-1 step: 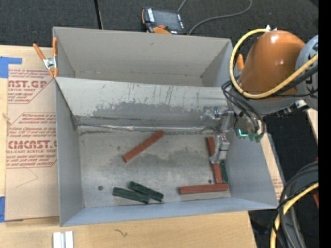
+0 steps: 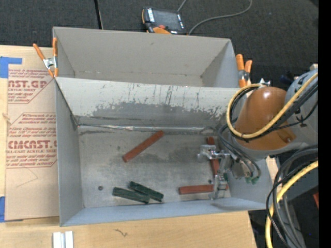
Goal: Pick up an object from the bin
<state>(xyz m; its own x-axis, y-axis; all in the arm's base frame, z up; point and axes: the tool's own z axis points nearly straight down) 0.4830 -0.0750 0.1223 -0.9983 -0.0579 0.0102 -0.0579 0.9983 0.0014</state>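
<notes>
Down near the right front corner of the grey metal bin (image 2: 67,138) hangs the gripper (image 2: 214,167), its silver metal parts close above the scuffed floor. From this angle it cannot be told whether the gripper is open or closed, nor whether it has hold of anything.

Right at the gripper shows a narrow red-brown bar (image 2: 213,163), running roughly from back to front and partly hidden by the metal. A bit of the same colour peeks out just behind it, toward the right wall.

A second, flat red-brown bar (image 2: 195,189) lies crosswise along the front wall, just left of the gripper. Its right end reaches up to the gripper's lower part, though it cannot be told whether the two touch.

A longer red-brown bar (image 2: 143,146) lies tilted in the middle of the floor, its left end nearer the front, well apart from the gripper. Two dark green sticks (image 2: 137,192) lie side by side and touching near the front wall, left of centre, also well apart from the gripper.

Behind the gripper, over the bin's right wall, sits the arm's rounded orange-brown cover (image 2: 261,118), with yellow and black cables (image 2: 234,115) looped round it.
</notes>
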